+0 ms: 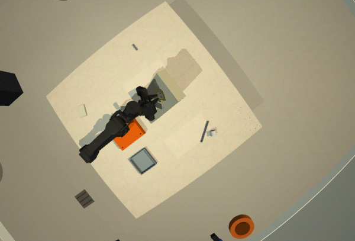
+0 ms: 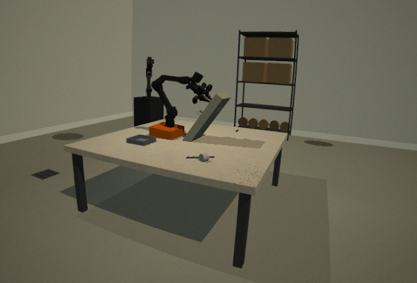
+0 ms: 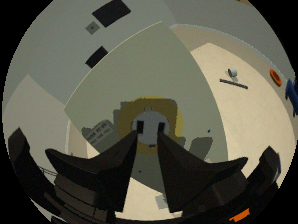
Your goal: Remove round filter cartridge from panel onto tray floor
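The grey filter cartridge [image 1: 160, 95] [image 3: 150, 123] sits in the sloping service panel [image 1: 169, 104] [image 2: 208, 116] [image 3: 165, 60], inside a yellow ring [image 3: 122, 120]. Its two dark slots show in the wrist view. My gripper [image 1: 157, 96] [image 2: 210, 101] [image 3: 148, 135] is partly open, with a narrow gap and nothing between the fingers. Its tips are close in front of the cartridge face, each overlapping the lower edge of one slot in the wrist view. Whether they touch or enter the slots cannot be told. The grey square tray [image 1: 143, 160] [image 2: 140, 140] shows an empty floor.
The orange base [image 1: 130, 137] [image 2: 162, 132] stands between the panel and the tray. A dark bar [image 1: 204, 132] [image 3: 233, 84] and a white cylinder [image 1: 212, 132] [image 2: 203, 157] lie together on the table. A small pale block [image 1: 82, 111] and a small grey piece [image 1: 135, 47] lie elsewhere on it.
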`<act>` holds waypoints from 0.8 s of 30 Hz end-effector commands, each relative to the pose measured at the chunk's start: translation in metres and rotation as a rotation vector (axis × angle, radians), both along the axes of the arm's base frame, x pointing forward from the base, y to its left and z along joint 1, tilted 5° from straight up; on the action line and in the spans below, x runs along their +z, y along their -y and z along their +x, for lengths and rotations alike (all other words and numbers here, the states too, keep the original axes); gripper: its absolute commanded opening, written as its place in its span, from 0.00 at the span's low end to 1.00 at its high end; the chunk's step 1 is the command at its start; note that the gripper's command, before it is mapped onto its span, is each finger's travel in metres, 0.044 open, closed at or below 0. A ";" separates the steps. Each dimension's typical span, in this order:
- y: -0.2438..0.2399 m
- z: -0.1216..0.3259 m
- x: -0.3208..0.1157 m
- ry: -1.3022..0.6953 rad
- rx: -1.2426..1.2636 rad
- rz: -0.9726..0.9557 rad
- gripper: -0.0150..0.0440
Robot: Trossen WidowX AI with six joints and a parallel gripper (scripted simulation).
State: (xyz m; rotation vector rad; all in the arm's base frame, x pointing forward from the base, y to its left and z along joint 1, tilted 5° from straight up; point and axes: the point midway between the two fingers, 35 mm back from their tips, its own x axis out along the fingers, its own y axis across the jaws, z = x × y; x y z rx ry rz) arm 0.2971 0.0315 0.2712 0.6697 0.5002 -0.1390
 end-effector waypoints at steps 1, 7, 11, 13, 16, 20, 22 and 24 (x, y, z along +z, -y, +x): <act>0.000 0.006 -0.009 -0.013 0.004 -0.003 0.41; 0.000 0.011 -0.013 -0.012 0.004 -0.003 0.41; 0.000 0.011 -0.014 -0.012 0.004 -0.003 0.41; -0.001 0.010 -0.014 -0.012 0.004 -0.003 0.41; -0.001 0.010 -0.016 -0.012 0.004 -0.003 0.41; -0.001 0.009 -0.016 -0.012 0.004 -0.003 0.41; -0.001 0.009 -0.016 -0.012 0.004 -0.003 0.41; -0.001 0.009 -0.016 -0.012 0.004 -0.003 0.41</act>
